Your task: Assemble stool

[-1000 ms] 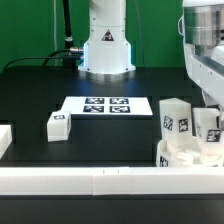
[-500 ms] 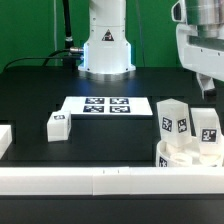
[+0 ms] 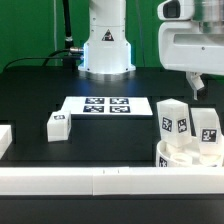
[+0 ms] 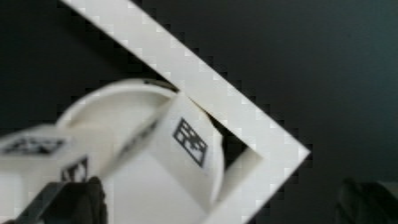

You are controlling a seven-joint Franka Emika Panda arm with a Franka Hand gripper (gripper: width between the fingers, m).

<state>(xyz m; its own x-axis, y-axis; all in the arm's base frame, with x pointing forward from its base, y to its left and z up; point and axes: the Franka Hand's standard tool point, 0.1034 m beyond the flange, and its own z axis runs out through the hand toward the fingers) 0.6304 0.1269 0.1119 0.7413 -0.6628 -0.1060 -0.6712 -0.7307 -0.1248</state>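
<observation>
The round white seat (image 3: 188, 156) lies at the exterior view's lower right, against the front rail. Two white legs stand upright in it, one on the left (image 3: 172, 119) and one on the right (image 3: 207, 128), each with a black-and-white tag. A third leg (image 3: 57, 125) lies loose on the table at the left. My gripper (image 3: 197, 88) hangs above the two standing legs, open and empty, touching nothing. The wrist view looks down on the seat (image 4: 121, 108) and a tagged leg (image 4: 192, 142), with my gripper (image 4: 214, 200) spread wide.
The marker board (image 3: 105, 105) lies mid-table in front of the robot base (image 3: 106, 50). A long white rail (image 3: 90, 181) runs along the front edge; it also shows in the wrist view (image 4: 187, 68). A white piece (image 3: 4, 140) sits at the far left.
My gripper has let go of the right-hand leg, risen well above it and shifted toward the exterior view's left. Both legs stay standing in the seat.
</observation>
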